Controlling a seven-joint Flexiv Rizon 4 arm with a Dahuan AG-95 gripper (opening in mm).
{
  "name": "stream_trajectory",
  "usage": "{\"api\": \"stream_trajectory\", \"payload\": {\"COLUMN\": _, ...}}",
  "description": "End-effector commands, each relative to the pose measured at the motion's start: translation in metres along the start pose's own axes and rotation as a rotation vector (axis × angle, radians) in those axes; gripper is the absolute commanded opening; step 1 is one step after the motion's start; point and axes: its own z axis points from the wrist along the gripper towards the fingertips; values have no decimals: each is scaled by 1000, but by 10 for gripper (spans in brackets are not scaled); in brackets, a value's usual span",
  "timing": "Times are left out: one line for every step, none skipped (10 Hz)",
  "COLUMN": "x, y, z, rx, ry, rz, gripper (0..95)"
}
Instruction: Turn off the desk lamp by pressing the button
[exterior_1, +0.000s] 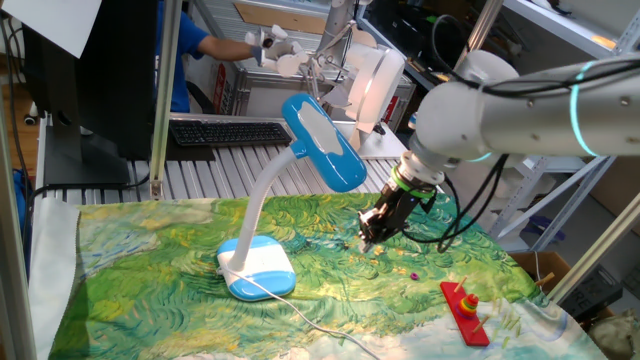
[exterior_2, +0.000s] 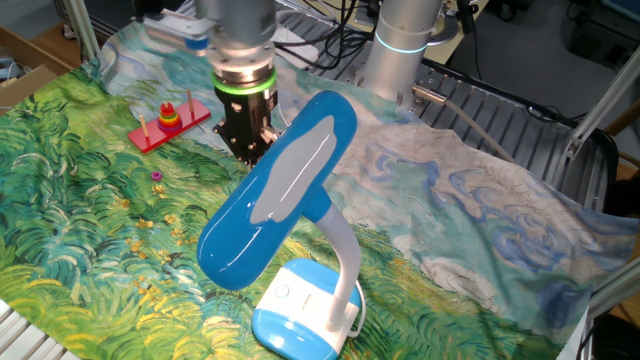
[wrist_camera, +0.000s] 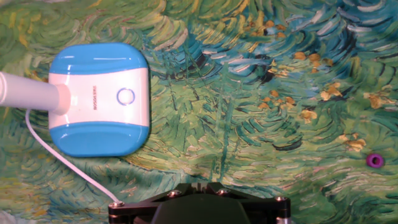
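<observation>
Your gripper (exterior_1: 372, 238) hangs well apart from the button (wrist_camera: 125, 96), which lies on the desk lamp (exterior_1: 300, 190) base toward the table's middle; its fingers are closed.

lamp head (exterior_2: 275, 190) hides part of end effector | end effector (wrist_camera: 199, 208) fingertips cut off by edge

One desk lamp (exterior_1: 300, 190), one ring-stacking toy (exterior_1: 465, 308), one purple ring (wrist_camera: 374, 160)
</observation>
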Motion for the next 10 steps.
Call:
{"api": "stream_trajectory", "payload": {"x": -4, "y": 0, "z": 15, "rx": -61, "ry": -7, "rz": 42, "gripper": 0}}
{"api": "stream_trajectory", "payload": {"x": -5, "y": 1, "z": 20, "rx": -76, "ry": -8, "rz": 55, "gripper": 0}}
{"api": "stream_trajectory", "payload": {"x": -7, "y": 3, "z": 26, "rx": -87, "ry": -7, "rz": 75, "gripper": 0}}
{"api": "stream_trajectory", "payload": {"x": -8, "y": 6, "z": 31, "rx": -89, "ry": -7, "rz": 95, "gripper": 0}}
{"api": "stream_trajectory", "payload": {"x": -11, "y": 10, "z": 37, "rx": -94, "ry": -5, "rz": 117, "gripper": 0}}
{"api": "stream_trajectory", "payload": {"x": -13, "y": 13, "z": 40, "rx": -98, "ry": -4, "rz": 134, "gripper": 0}}
{"api": "stream_trajectory", "payload": {"x": -16, "y": 17, "z": 42, "rx": -100, "ry": -4, "rz": 148, "gripper": 0}}
{"api": "stream_trajectory", "payload": {"x": -18, "y": 21, "z": 42, "rx": -101, "ry": -3, "rz": 159, "gripper": 0}}
{"api": "stream_trajectory", "payload": {"x": -23, "y": 27, "z": 42, "rx": -102, "ry": 1, "rz": 174, "gripper": 0}}
{"api": "stream_trajectory", "payload": {"x": -26, "y": 29, "z": 42, "rx": -103, "ry": 3, "rz": 180, "gripper": 0}}
